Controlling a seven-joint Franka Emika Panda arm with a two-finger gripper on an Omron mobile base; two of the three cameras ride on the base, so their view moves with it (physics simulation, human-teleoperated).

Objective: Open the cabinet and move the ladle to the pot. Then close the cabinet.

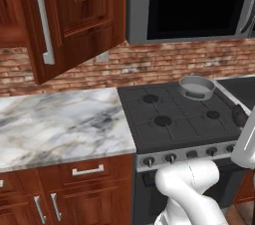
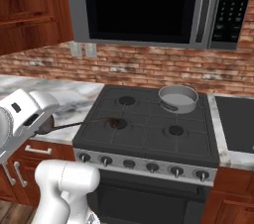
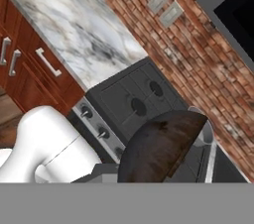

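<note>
The cabinet (image 1: 74, 20) hangs at the upper left with its door swung open toward me, and only the door's wooden panel shows in the right base view. The grey pot (image 1: 196, 88) (image 2: 177, 98) stands on the stove's back right burner. My gripper (image 2: 45, 126) is in front of the stove's left front corner, shut on the ladle (image 2: 79, 124), whose thin dark handle reaches out over the front left burner. In the hand view the ladle's dark brown bowl (image 3: 161, 148) hides my fingertips and part of the pot (image 3: 209, 134) behind it.
A black stove (image 1: 174, 119) has knobs along its front. A microwave (image 2: 144, 5) hangs low over it. The marble counter (image 1: 60, 119) runs to the left, with base cabinets (image 1: 87, 170) below. Two wall outlets (image 3: 166, 7) sit on the brick backsplash.
</note>
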